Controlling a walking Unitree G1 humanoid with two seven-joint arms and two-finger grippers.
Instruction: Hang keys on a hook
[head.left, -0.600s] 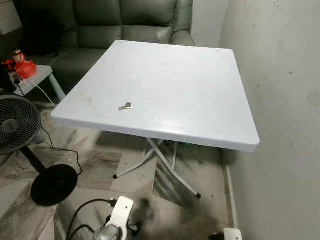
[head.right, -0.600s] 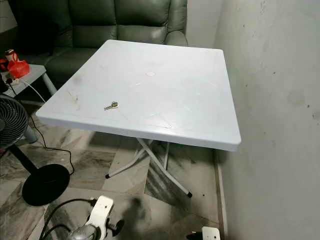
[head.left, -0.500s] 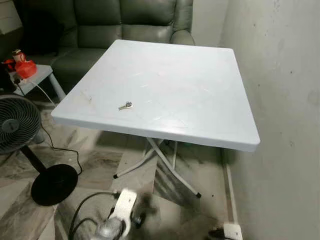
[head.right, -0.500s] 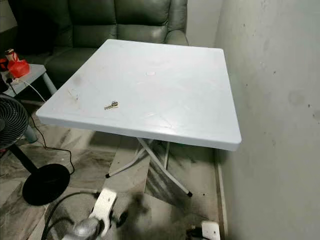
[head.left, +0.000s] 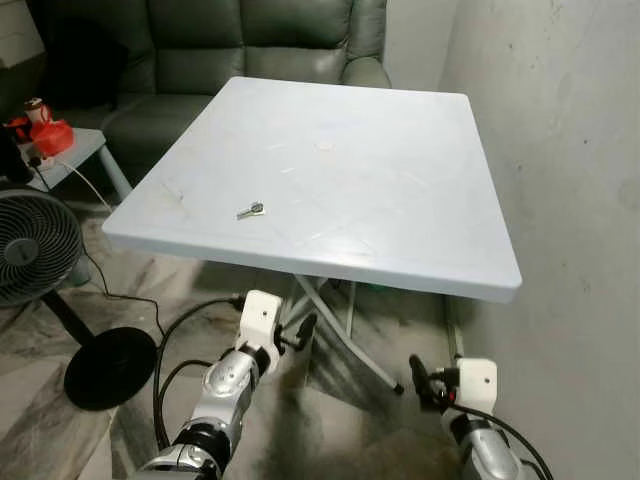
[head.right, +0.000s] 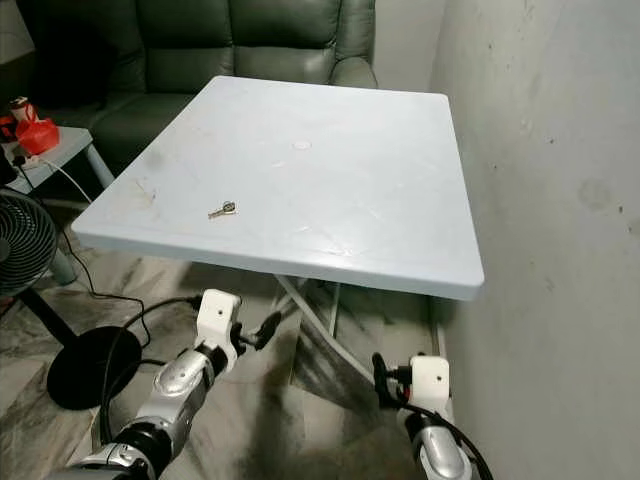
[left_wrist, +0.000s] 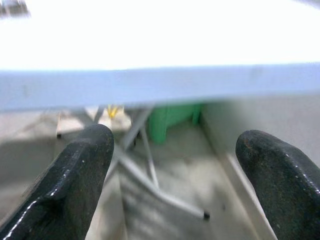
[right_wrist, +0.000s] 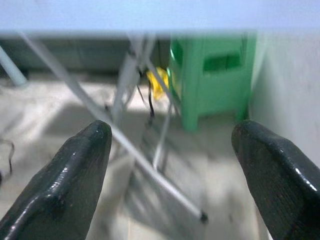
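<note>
Keys (head.left: 251, 211) lay near the table's (head.left: 400, 200) front-left edge. Left gripper (head.left: 300, 332) and right gripper (head.left: 418, 380) hung below, both wide open, empty; a clumsy reach could knock the keys off.

A white square folding table (head.left: 340, 180) stands at the centre of the room on crossed metal legs (head.left: 330, 320). A dark green leather sofa (head.left: 250, 50) sits behind it at 12 o'clock, touching or just beside the table's far edge. A scuffed, stained off-white wall (head.left: 570, 200) runs along the 3 o'clock side. The floor (head.left: 200, 330) is marbled grey-brown tile. At 9 o'clock stand a black pedestal fan (head.left: 35, 250) with round base and trailing cord, and a small grey side table (head.left: 75, 150) holding a red object (head.left: 45, 135). Under the table, a green plastic stool (right_wrist: 210, 75) sits near the wall. Lighting is even and dim.
</note>
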